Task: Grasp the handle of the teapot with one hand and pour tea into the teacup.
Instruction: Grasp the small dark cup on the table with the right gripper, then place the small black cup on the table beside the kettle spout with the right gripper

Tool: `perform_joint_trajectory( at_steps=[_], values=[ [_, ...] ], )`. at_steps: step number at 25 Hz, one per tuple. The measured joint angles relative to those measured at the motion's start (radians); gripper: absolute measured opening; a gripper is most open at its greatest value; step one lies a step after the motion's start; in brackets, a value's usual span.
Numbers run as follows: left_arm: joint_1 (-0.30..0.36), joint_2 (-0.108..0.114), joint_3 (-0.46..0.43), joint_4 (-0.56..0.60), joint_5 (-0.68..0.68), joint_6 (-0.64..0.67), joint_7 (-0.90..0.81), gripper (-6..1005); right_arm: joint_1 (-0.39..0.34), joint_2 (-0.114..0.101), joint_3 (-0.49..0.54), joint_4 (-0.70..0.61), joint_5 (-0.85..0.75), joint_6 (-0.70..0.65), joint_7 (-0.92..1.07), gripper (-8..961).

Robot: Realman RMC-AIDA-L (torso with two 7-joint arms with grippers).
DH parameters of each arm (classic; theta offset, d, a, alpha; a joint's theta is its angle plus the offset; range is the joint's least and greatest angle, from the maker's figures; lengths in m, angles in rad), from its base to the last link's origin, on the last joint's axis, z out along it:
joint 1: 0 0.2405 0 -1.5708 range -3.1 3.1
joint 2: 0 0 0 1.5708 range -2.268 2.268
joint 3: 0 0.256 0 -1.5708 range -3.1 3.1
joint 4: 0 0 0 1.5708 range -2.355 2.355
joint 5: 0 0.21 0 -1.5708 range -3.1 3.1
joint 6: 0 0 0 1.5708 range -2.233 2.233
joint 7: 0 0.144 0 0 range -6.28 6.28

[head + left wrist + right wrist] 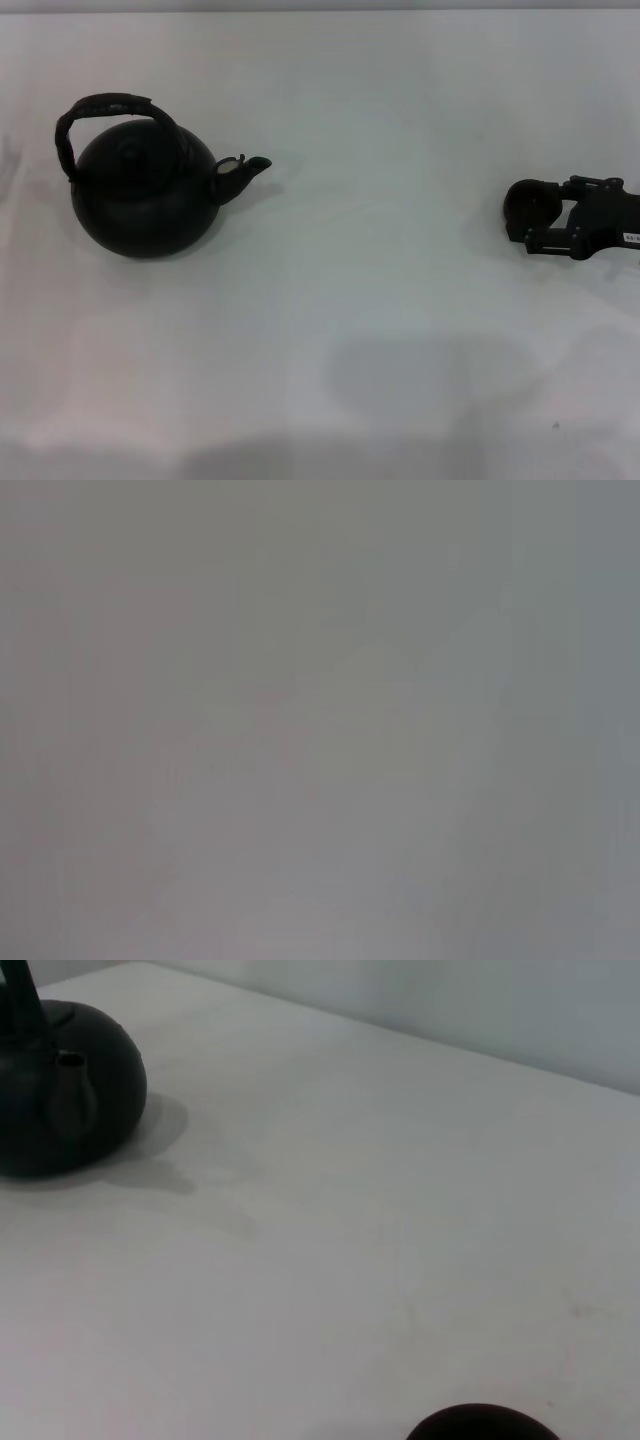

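At the right edge of the head view, the right gripper (540, 222) lies low over the table, its dark fingers (548, 238) reaching toward the middle of the frame and closed around the teacup (528, 205), which sits between them as a small dark round shape. Behind the fingers, the black body of the gripper runs off the right edge. In the right wrist view only the dark rim of the teacup (482, 1423) shows at the bottom edge.

The teapot (145, 190) stands upright in the upper left of the head view, well apart from the cup, its short spout (245, 170) pointing toward the right side of the frame. The handle (105, 110) arches over its lid, untouched.

The white table (380, 330) carries both. The left gripper shows in no view; the left wrist view gives only a plain grey field.
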Motion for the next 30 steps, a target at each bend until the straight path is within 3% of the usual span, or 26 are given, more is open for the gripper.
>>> perform_joint_trajectory(
  at_steps=[14, 24, 30],
  values=[
    [0.006, -0.002, 0.0, 0.0, 0.0, -0.002, 0.0, 875, 0.0, 0.001, 0.002, 0.008, 0.01, -0.01, -0.026, 698],
    [0.005, -0.001, 0.0, 0.002, 0.0, -0.002, 0.0, 873, 0.002, 0.002, 0.007, -0.079, 0.033, 0.125, 0.065, 698],
    [-0.002, 0.0, 0.0, 0.0, 0.0, -0.002, 0.0, 873, 0.044, 0.008, -0.064, -0.12, 0.044, 0.158, 0.148, 698]
  ],
)
